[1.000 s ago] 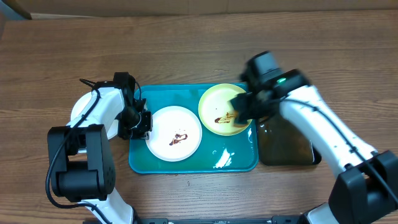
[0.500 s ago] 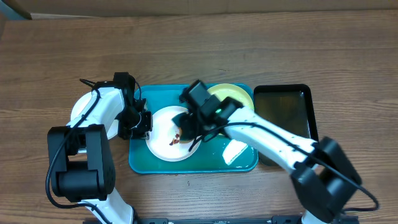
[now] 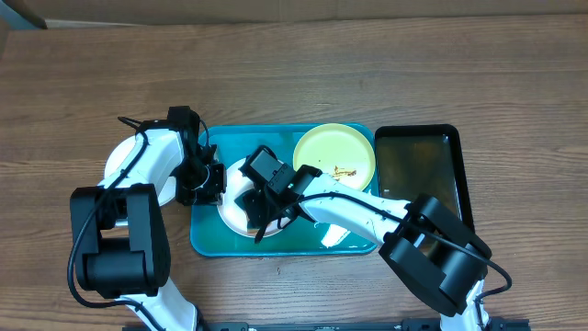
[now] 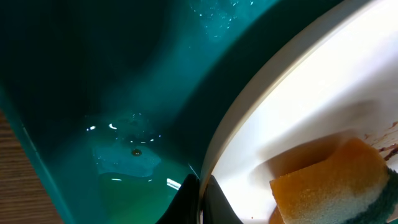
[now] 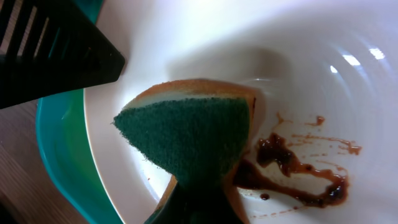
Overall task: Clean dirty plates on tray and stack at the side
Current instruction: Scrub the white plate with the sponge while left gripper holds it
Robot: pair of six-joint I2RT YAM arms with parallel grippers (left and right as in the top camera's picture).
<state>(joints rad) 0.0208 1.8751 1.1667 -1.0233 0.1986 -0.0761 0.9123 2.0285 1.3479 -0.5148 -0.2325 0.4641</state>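
A white plate (image 3: 229,214) with a dark brown smear (image 5: 292,169) lies in the left half of the teal tray (image 3: 207,241). My left gripper (image 3: 210,180) is shut on the plate's left rim, seen close up in the left wrist view (image 4: 200,202). My right gripper (image 3: 261,206) is shut on an orange sponge with a green pad (image 5: 186,130) and presses it onto this plate beside the smear. The sponge also shows in the left wrist view (image 4: 329,180). A pale yellow-green plate (image 3: 334,153) with small brown marks lies in the tray's right half. Another white plate (image 3: 117,162) lies on the table left of the tray, partly under my left arm.
A black tray (image 3: 419,175) holding liquid stands right of the teal tray. A wet foamy patch (image 3: 331,235) lies on the teal tray's front right. The wooden table (image 3: 294,74) stretches behind the trays.
My right arm swung left with the sponge, from the yellow-green plate to the white plate. The left gripper has not moved.
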